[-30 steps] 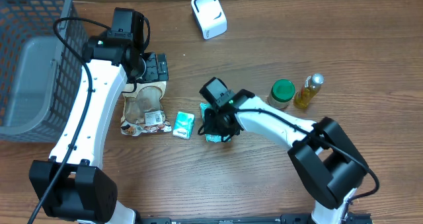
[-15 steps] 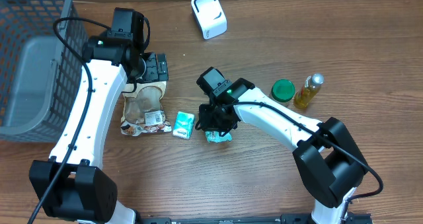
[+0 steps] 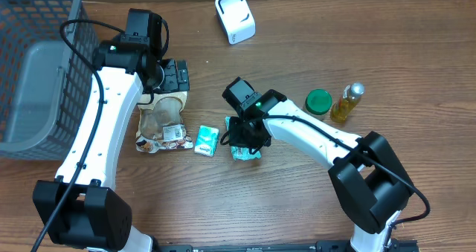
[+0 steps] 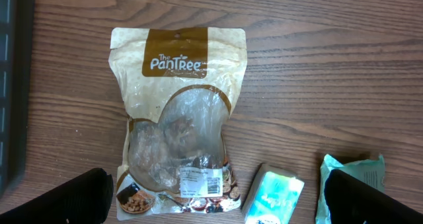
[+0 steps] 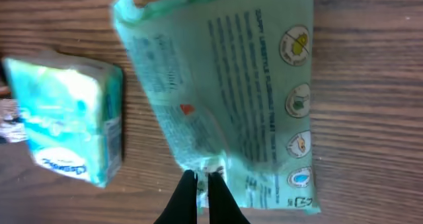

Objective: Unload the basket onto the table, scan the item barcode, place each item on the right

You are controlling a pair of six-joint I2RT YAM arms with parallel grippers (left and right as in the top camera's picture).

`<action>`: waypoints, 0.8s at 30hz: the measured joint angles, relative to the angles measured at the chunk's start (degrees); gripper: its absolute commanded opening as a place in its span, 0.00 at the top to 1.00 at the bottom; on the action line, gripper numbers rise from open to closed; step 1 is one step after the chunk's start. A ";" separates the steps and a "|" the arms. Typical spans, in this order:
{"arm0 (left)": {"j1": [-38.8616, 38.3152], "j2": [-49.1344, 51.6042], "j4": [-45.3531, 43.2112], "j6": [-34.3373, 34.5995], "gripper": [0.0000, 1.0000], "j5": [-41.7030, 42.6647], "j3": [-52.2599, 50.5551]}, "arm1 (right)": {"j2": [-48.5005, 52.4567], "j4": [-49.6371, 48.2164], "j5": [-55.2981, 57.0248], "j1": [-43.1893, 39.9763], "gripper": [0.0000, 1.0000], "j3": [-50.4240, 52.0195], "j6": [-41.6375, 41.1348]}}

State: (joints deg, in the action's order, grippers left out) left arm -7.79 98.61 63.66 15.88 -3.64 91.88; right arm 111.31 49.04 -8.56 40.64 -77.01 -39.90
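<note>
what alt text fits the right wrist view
A closed end effector pinches the near edge of a green packet printed with text and round icons. A small tissue pack lies beside it on a wooden table.

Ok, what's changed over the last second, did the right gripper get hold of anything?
The right gripper shifted slightly toward the far side of the table and has pinched shut on the edge of the green pouch, which barely moved. The left gripper stays open above the snack bag. The tissue pack, scanner, jar and bottle have not moved.
</note>
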 measured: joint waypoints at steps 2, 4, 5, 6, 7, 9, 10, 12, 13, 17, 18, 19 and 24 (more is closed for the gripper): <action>0.00 0.00 -0.02 0.00 0.00 0.00 0.00 | 0.00 -1.40 -0.07 0.13 0.96 1.88 -1.27; 0.00 0.00 -0.02 0.00 0.00 0.00 0.00 | 0.00 -4.26 -0.46 0.44 0.96 4.09 -1.97; 0.00 0.00 0.00 0.00 0.00 0.02 0.00 | 0.00 -6.58 -1.11 0.68 0.96 5.33 -2.36; 0.00 0.00 0.00 0.00 0.00 0.02 0.00 | -0.04 -8.94 -1.70 0.96 0.96 6.40 -2.60; 0.00 0.00 0.00 0.00 0.00 0.00 0.00 | -0.22 -10.12 -2.29 1.07 0.96 6.99 -2.89; 0.00 0.00 -0.02 0.00 0.00 0.00 0.00 | -0.42 -13.46 -4.24 1.57 0.96 8.41 -3.74; 0.00 0.00 0.00 0.00 0.00 0.00 0.00 | -0.46 -14.47 -5.16 1.84 0.96 8.87 -4.07; 0.00 0.00 -0.02 0.00 0.00 0.00 0.00 | -0.46 -15.17 -6.51 2.34 0.96 9.18 -4.46; 0.00 0.00 0.00 0.00 0.00 0.00 0.00 | -0.46 -15.15 -6.97 2.56 0.96 9.20 -4.55; 0.00 0.00 0.00 0.00 0.00 0.02 0.00 | -0.44 -13.66 -8.66 2.75 0.96 8.81 -3.74; 0.00 -0.02 -0.02 0.00 0.00 0.00 0.00 | -0.39 -12.04 -9.09 2.51 0.96 8.26 -2.69; 0.00 0.00 0.00 0.00 0.00 0.02 0.00 | -0.37 -10.43 -9.49 2.38 0.96 7.63 -1.81; 0.00 -0.02 0.00 0.00 0.00 0.00 0.00 | -0.37 -7.72 -10.08 0.90 0.96 3.82 2.49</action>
State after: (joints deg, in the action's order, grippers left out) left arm -7.79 98.59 63.66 15.88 -3.64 91.88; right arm 110.93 41.32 -18.63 41.54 -73.19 -37.41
